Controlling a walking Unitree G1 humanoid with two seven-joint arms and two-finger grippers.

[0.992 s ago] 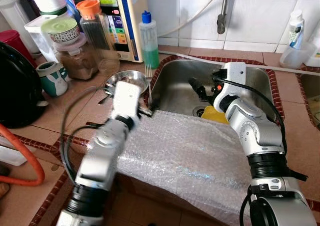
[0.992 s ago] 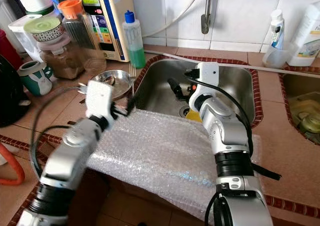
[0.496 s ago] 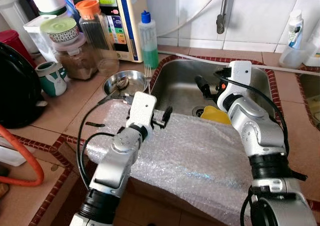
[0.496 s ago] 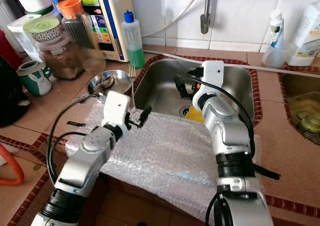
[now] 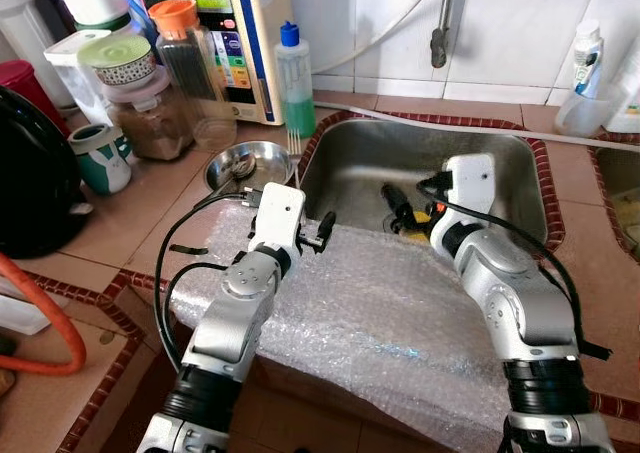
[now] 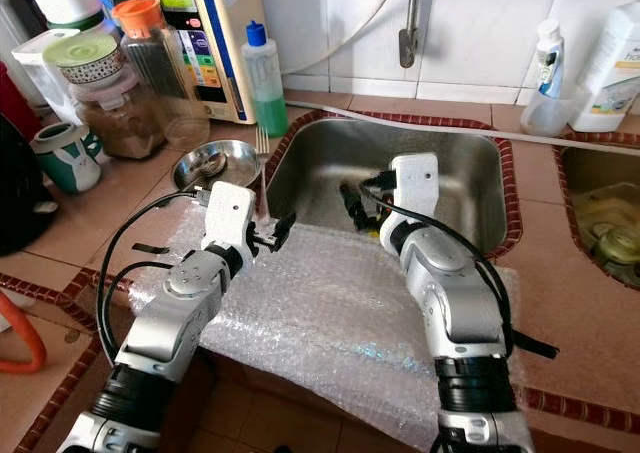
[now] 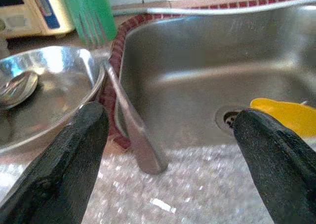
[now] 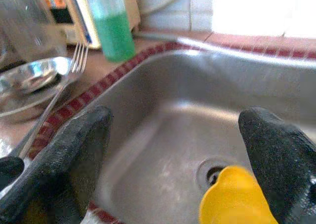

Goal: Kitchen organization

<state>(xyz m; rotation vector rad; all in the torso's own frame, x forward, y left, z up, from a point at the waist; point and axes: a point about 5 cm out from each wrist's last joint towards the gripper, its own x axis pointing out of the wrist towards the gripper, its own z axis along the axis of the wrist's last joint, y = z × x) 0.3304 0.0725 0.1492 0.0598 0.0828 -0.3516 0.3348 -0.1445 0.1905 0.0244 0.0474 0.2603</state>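
Stainless sink (image 5: 520, 173) set in tiled counter, bubble wrap sheet (image 5: 380, 313) draped over its near edge. Left gripper (image 5: 322, 228) spread wide above wrap, near fork (image 7: 133, 130) propped on sink rim. Right gripper (image 5: 396, 203) likewise spread, above basin over yellow object (image 8: 237, 199) beside drain.

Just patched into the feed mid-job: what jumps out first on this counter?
A big sheet of bubble wrap drapes over the sink's front edge. Both grippers are open over its far edge: the left gripper points at a fork leaning on the sink's left rim beside a steel bowl, and the right gripper reaches out above the basin toward a yellow object by the drain.
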